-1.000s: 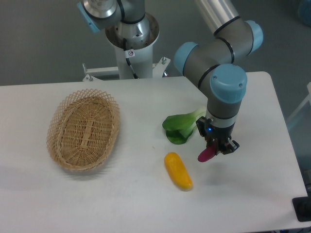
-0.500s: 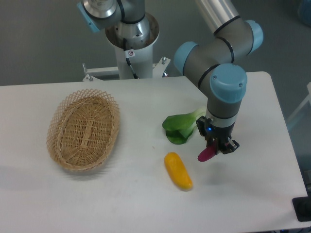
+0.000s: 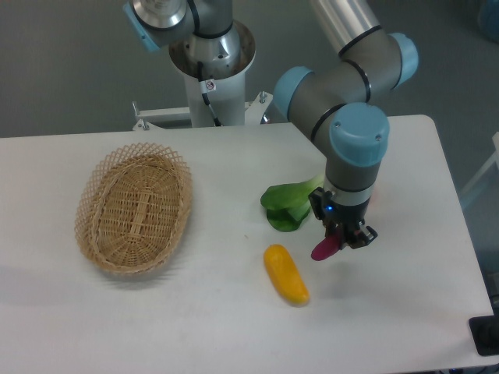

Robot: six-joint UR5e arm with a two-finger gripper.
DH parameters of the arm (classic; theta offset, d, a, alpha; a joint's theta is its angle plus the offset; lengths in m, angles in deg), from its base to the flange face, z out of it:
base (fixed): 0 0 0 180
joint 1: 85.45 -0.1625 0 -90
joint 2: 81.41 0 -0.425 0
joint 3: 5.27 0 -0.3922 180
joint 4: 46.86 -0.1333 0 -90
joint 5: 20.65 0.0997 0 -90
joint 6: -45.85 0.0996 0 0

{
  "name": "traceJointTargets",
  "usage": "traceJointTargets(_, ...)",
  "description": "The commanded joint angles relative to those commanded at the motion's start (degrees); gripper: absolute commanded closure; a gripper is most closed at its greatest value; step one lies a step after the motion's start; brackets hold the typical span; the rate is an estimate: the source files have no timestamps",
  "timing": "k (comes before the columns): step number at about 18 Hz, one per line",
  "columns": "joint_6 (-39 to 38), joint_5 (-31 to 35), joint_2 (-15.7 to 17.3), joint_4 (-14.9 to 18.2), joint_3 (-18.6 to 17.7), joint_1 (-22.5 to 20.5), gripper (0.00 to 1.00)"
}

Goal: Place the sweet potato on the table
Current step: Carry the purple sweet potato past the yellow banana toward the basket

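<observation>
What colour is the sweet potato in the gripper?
Dark magenta-purple sweet potato, seen in the fixed camera.

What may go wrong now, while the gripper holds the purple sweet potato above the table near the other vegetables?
1. The gripper grips the sweet potato only at its upper end; the tuber hangs tilted, so it might slip out early.
2. It is slim and rounded, so once released on the table it may roll.
3. The green leafy vegetable and the yellow vegetable lie close by; lowering could bump them.
</observation>
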Motion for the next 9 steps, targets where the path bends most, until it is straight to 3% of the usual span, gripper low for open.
traceJointTargets(9,-7.11,-0.26,-1.23,-0.88,-0.71,4.92,0.83)
